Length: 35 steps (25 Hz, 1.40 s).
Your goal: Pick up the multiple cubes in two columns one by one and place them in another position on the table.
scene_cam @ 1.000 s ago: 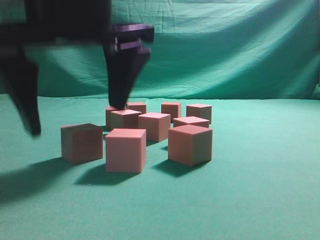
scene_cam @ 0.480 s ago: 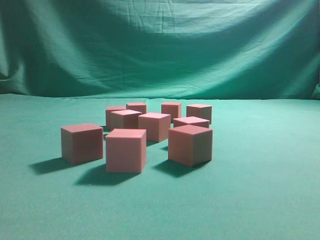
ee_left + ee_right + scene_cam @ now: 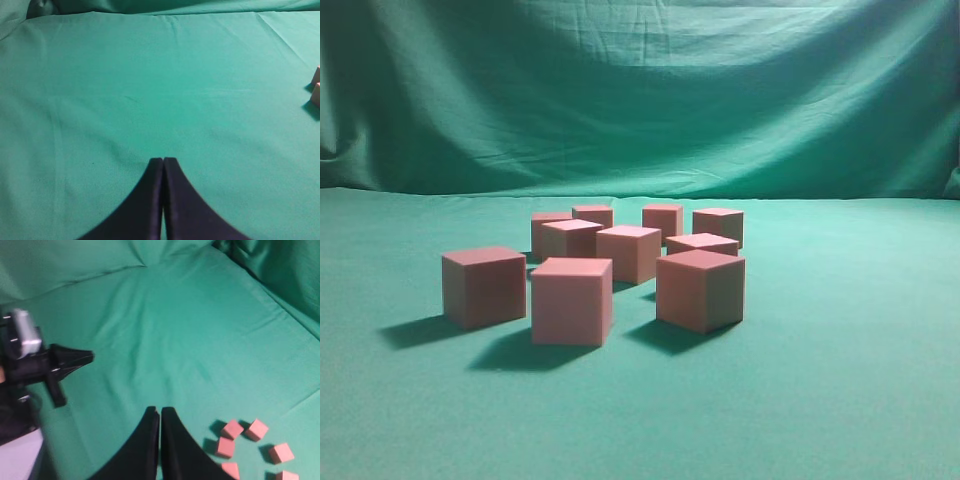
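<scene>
Cubes (image 3: 630, 252), ten of them, sit clustered in loose rows on the green table (image 3: 840, 400). Left gripper (image 3: 163, 161) hangs over bare cloth, fingers pressed together, holding nothing. Right gripper (image 3: 159, 412) likewise, high above them.

A wrinkled, draped green cloth backdrop (image 3: 650, 90) hangs behind the scene, folds sagging across its width, darker with shadow towards its left and right edges.
</scene>
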Each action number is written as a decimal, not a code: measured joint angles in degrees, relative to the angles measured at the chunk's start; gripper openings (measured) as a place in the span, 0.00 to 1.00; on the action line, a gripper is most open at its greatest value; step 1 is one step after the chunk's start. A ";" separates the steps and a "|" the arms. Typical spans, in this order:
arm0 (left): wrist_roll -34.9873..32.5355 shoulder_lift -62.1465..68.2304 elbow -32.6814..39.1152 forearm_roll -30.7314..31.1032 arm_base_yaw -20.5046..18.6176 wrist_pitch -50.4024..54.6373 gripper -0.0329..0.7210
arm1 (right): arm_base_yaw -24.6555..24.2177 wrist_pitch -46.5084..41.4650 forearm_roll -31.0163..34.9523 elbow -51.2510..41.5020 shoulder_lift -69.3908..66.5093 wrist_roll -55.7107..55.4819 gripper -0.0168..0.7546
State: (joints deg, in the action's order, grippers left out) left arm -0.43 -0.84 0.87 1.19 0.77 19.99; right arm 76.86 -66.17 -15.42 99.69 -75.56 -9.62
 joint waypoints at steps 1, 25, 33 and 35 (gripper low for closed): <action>0.00 0.00 0.00 0.00 0.00 0.00 0.04 | 0.56 -2.24 0.29 0.00 1.85 0.00 0.02; 0.00 0.00 0.00 0.00 0.00 0.00 0.04 | -12.77 3.68 7.89 -30.65 37.64 3.02 0.02; 0.00 0.00 0.00 0.00 0.00 0.00 0.04 | -27.88 32.64 7.89 -56.14 48.30 3.02 0.02; 0.00 0.00 0.00 0.00 0.00 0.00 0.04 | -31.81 38.19 7.89 -62.28 49.74 3.02 0.02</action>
State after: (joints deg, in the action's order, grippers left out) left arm -0.43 -0.84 0.87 1.19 0.77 19.99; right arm 45.05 -27.98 -7.53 37.40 -25.81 -6.60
